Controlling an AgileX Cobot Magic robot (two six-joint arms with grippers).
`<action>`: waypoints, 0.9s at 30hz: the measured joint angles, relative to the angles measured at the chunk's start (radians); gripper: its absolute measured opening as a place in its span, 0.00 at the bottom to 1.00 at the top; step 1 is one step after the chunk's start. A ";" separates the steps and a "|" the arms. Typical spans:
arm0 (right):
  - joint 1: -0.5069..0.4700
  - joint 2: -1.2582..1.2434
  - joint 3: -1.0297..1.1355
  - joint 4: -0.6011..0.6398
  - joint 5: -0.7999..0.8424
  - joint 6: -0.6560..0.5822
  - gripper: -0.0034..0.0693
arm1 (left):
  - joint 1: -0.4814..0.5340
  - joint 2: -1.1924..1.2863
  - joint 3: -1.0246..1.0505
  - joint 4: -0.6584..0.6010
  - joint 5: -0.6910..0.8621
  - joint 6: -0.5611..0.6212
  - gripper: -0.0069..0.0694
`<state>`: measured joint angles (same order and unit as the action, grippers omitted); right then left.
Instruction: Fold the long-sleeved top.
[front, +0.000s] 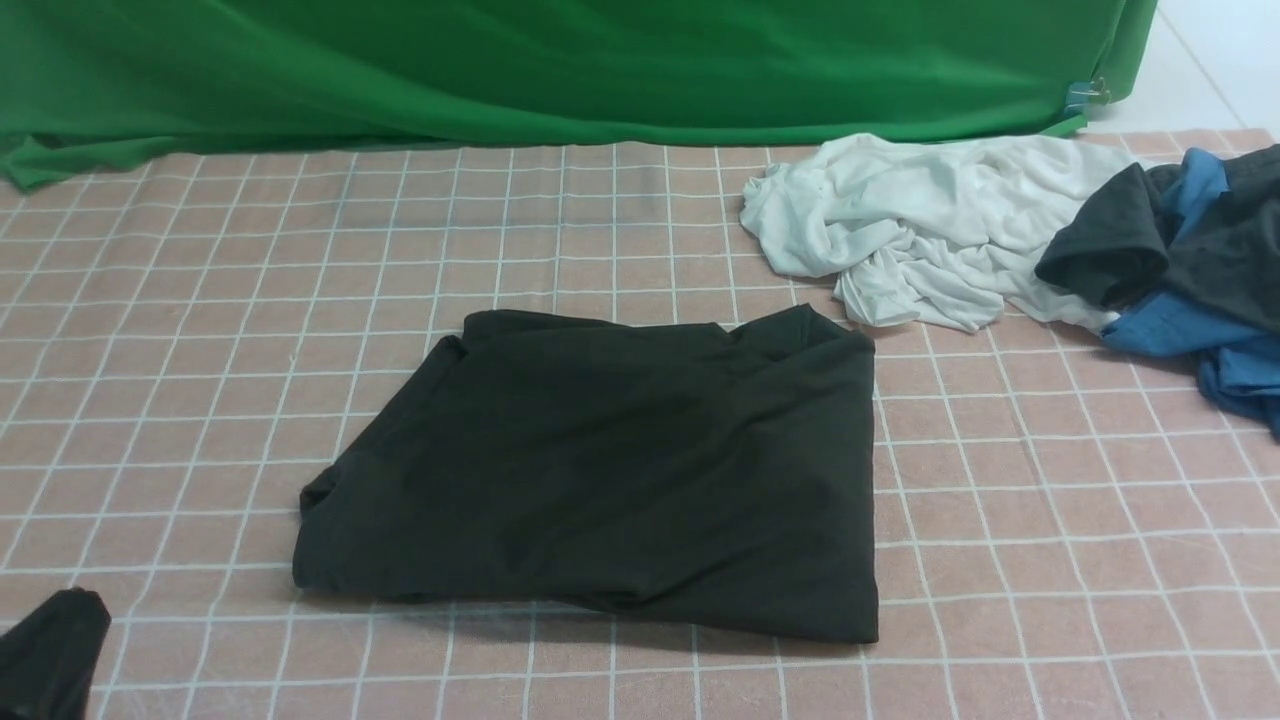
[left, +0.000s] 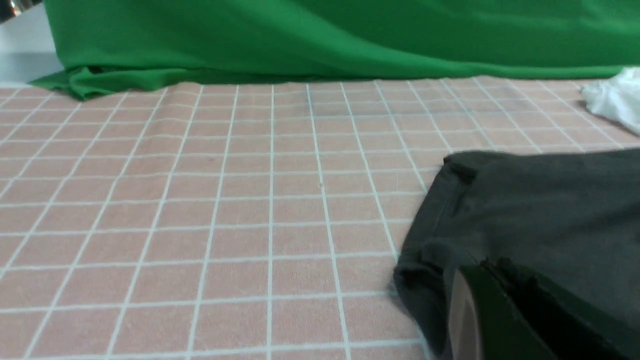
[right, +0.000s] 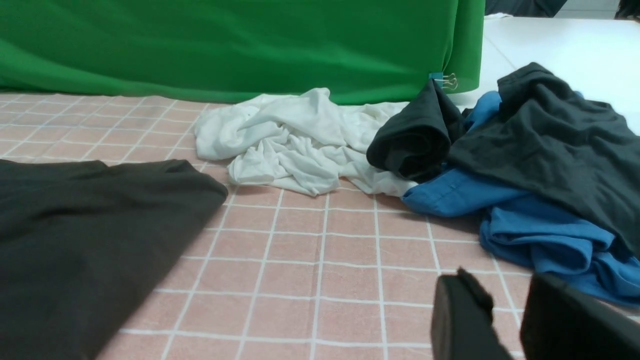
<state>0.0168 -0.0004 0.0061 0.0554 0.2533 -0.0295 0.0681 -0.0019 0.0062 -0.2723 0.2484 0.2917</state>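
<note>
the long-sleeved top (front: 620, 470) lies in the middle of the bench (front: 180, 330), already doubled into a compact, roughly rectangular packet, its collar end toward the green backdrop (front: 560, 60). it sits apart from the crumpled white garment (front: 920, 225) and from the charcoal-grey garment (front: 1170, 240) heaped on the blue garment (front: 1190, 330) at the far right.

the left claw (left: 492, 315) is pinched together with nothing between its tips, raised clear of the bench by the packet's near left corner. the right claw (right: 505, 320) stands with a narrow gap between its tips, holding nothing, over bare bench to the right of the packet.

the folding looks essentially done, and both claws have already let go and drawn clear. to keep it neat, keep each claw up off the packet, so no tip snags a hem and drags a layer open. the near left edge looks a little rumpled; a light press there would tidy it, though a sideways shove would likely skew the stack.
</note>
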 joint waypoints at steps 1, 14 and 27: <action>0.000 0.000 0.000 0.000 0.000 0.000 0.36 | -0.001 0.000 0.000 0.006 -0.005 0.000 0.12; 0.000 0.000 0.000 0.000 -0.001 0.000 0.38 | -0.006 0.000 0.000 0.039 -0.014 0.010 0.12; 0.000 0.000 0.000 0.000 -0.001 0.000 0.38 | -0.006 0.000 0.000 0.039 -0.014 0.011 0.12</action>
<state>0.0168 -0.0004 0.0061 0.0554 0.2526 -0.0295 0.0622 -0.0019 0.0062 -0.2332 0.2349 0.3027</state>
